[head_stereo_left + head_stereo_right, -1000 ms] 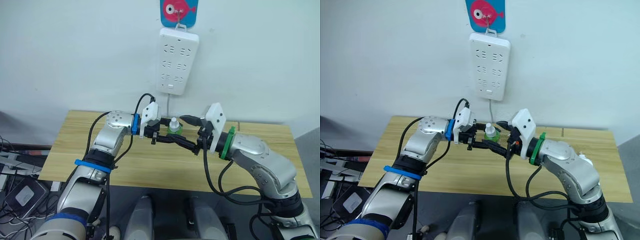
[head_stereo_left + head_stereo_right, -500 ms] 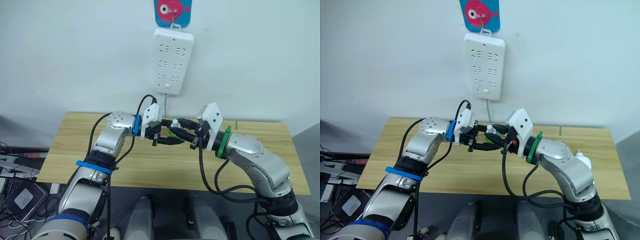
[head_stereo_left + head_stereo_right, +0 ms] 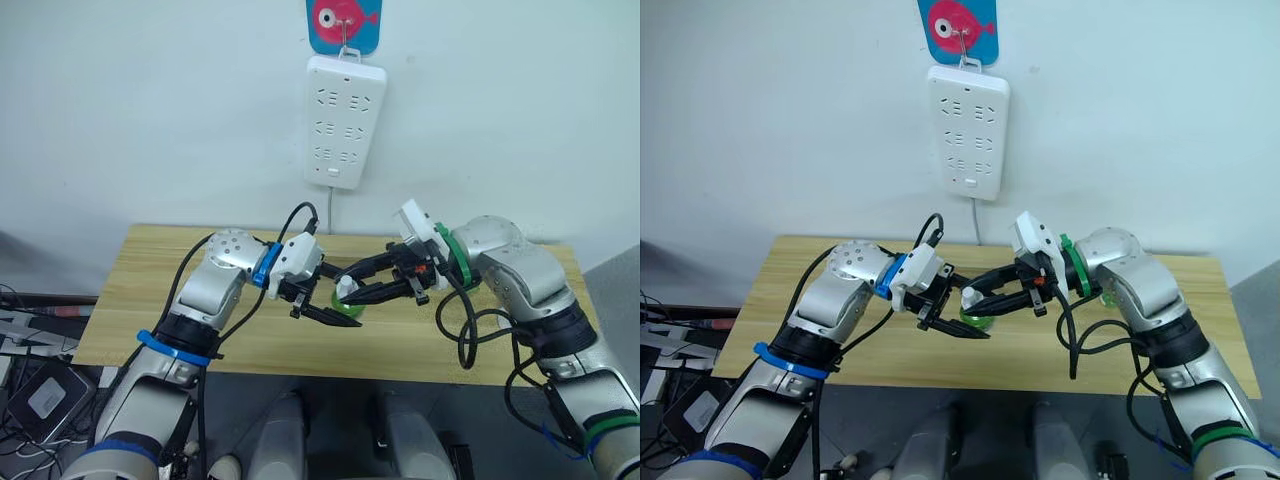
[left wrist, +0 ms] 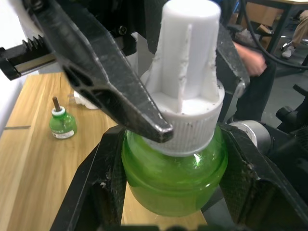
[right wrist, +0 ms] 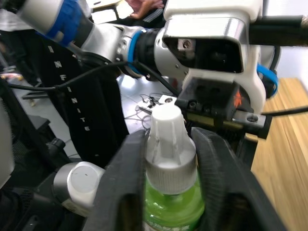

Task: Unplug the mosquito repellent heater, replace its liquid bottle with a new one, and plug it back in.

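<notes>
Left claw [image 3: 322,305]: clamped round the green glass bottle [image 4: 174,173].
Right claw [image 3: 362,283]: open around its ribbed white cap [image 4: 185,72].
Risk: uneven twisting could drop the bottle onto the wooden desk [image 3: 150,290].

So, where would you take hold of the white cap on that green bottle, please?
Take the white cap by its tall ribbed stem, fingers either side, coming level from the side, above the green bottle that the left gripper clamps. The ribs give grip; the right gripper sits that way.
</notes>
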